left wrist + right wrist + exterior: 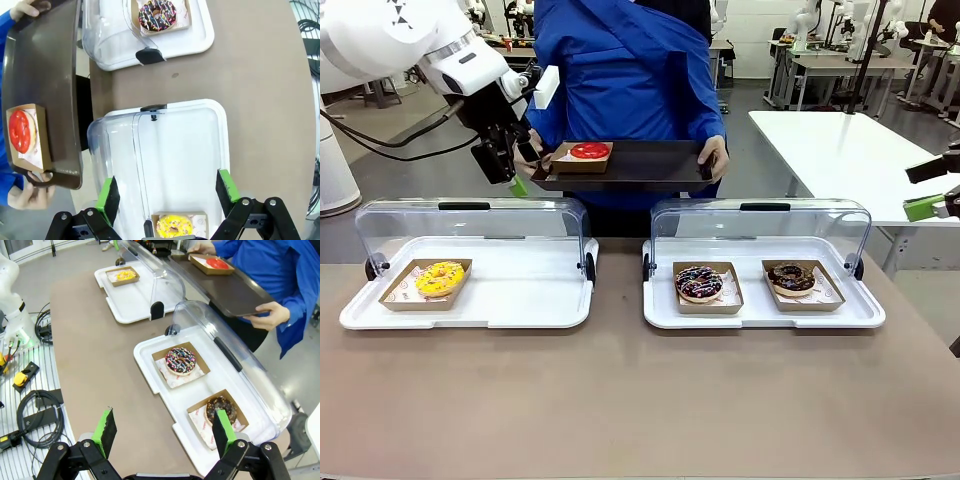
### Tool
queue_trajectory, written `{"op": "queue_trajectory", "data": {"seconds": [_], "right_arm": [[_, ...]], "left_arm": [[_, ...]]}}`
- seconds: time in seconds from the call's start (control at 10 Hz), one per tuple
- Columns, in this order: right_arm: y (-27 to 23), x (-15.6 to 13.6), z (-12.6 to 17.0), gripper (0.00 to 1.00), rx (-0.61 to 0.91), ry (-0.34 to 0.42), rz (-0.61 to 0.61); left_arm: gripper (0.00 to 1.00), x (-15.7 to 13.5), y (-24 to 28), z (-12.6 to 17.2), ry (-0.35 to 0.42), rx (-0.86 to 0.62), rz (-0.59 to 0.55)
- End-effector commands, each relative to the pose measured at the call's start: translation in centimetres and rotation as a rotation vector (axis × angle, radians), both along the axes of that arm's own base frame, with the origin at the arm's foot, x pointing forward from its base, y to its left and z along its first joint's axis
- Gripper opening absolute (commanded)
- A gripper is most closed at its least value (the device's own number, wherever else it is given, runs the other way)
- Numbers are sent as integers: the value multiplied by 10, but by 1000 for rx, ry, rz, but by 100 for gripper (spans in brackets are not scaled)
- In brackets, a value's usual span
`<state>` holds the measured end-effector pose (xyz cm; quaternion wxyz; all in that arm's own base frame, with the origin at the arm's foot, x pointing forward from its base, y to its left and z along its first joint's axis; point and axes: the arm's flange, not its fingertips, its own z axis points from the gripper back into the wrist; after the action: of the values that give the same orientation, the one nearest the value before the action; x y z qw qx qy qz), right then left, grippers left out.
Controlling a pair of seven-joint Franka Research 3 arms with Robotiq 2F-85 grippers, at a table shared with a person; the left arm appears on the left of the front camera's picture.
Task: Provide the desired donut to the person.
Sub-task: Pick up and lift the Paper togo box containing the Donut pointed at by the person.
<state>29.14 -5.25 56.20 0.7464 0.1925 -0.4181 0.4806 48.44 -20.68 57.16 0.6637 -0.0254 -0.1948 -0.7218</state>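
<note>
Red donut [589, 151] sits boxed on the dark tray [650, 165] held by the person [620, 70], upper centre. Left end effector [167, 192], beside the tray, and right end effector [165, 432] stand fully open, empty. Delivery appears done; next: retract clear.
</note>
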Motion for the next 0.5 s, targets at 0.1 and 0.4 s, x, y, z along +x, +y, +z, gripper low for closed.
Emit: {"op": "queue_trajectory", "data": {"seconds": [0.1, 0.4], "right_arm": [[2, 2, 0, 100, 29, -3, 11], [2, 2, 0, 100, 29, -3, 11]], "left_arm": [[100, -42, 48, 20, -2, -132, 45], [100, -116, 126, 24, -91, -299, 235]]}}
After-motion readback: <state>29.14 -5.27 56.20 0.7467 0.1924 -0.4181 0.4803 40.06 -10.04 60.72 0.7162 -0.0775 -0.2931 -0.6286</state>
